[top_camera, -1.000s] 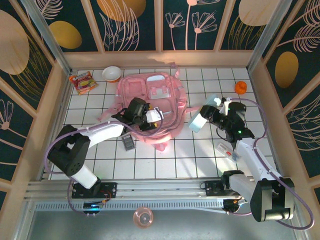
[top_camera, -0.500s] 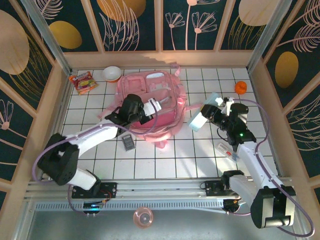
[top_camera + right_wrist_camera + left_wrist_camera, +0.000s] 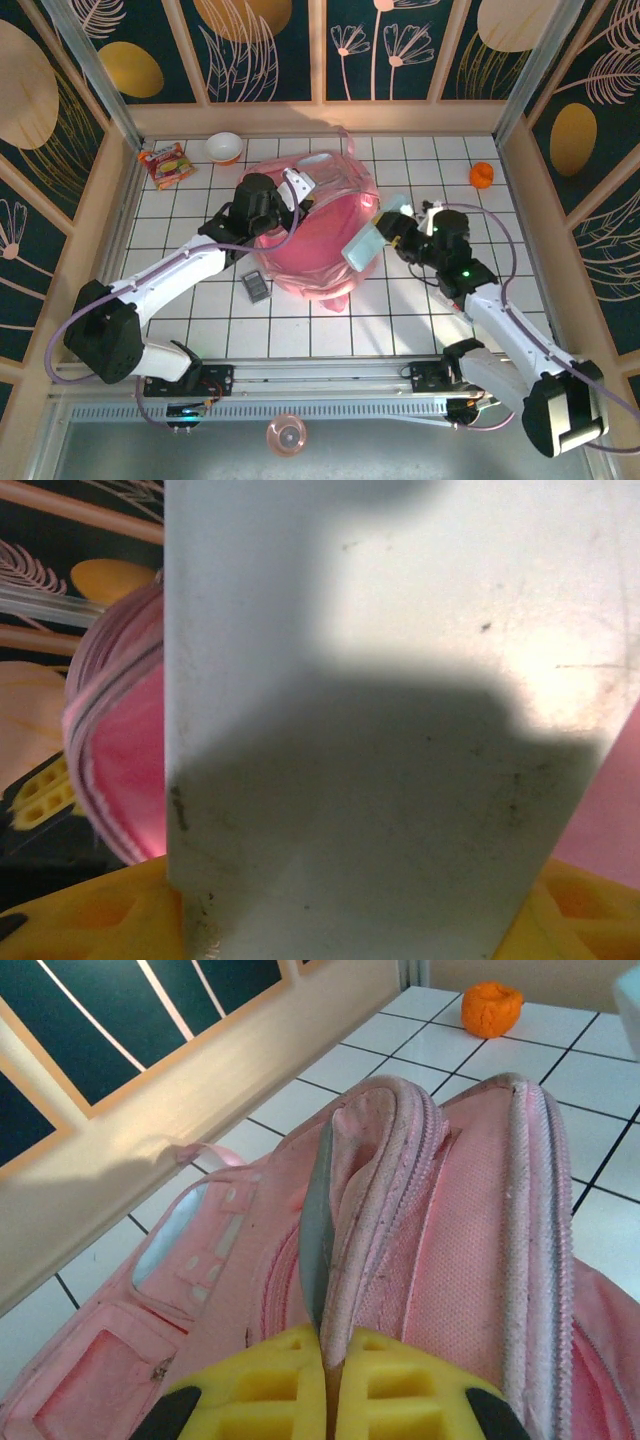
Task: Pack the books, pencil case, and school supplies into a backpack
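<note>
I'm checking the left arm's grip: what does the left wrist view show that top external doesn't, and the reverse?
Left wrist: the left gripper shut on the zipped rim of the backpack, close up. Top external: the right gripper holding the pencil case at the bag's open mouth, the calculator beside it. Both: the backpack and the orange thing.

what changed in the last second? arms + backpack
Left gripper closed on the backpack at its zipped rim and pulled it up, so the bag now gapes open. Right gripper, holding the pencil case, moved left to the opening. Calculator, snack packet, bowl and orange thing stayed put.
</note>
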`<move>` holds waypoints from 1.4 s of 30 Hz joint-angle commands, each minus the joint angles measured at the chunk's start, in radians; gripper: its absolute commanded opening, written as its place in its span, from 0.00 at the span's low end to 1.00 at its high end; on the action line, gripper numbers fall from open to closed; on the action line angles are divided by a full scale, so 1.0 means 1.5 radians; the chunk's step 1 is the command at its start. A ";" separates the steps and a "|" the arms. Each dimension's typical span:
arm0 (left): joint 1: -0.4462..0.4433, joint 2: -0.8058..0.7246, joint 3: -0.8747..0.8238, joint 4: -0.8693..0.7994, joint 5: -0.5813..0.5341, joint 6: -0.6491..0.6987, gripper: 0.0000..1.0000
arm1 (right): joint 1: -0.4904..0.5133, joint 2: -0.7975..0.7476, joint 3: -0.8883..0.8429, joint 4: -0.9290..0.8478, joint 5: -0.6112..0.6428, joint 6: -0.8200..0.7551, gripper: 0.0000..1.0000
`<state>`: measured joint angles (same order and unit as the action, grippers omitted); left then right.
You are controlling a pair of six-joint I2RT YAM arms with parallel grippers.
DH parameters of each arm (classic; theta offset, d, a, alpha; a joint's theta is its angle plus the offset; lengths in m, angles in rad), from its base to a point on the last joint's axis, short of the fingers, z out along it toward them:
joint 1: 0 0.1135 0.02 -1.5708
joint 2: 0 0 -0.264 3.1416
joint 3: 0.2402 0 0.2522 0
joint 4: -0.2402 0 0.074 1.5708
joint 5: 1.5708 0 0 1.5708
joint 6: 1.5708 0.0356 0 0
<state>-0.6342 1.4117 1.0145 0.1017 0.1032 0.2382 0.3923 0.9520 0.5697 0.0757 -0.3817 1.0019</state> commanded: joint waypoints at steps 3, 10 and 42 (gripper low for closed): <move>-0.003 0.000 0.049 0.111 0.022 -0.050 0.00 | 0.079 0.068 0.001 0.138 0.083 0.158 0.52; -0.003 -0.005 0.049 0.131 0.040 -0.074 0.00 | 0.141 0.233 0.070 0.230 0.139 0.205 0.52; -0.003 -0.023 0.051 0.126 0.020 -0.067 0.00 | 0.139 0.657 0.345 0.270 0.208 0.276 0.76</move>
<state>-0.6266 1.4235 1.0271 0.1169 0.1017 0.1101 0.6098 1.9629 1.0775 0.5556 -0.1070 1.4132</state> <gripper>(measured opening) 0.052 0.751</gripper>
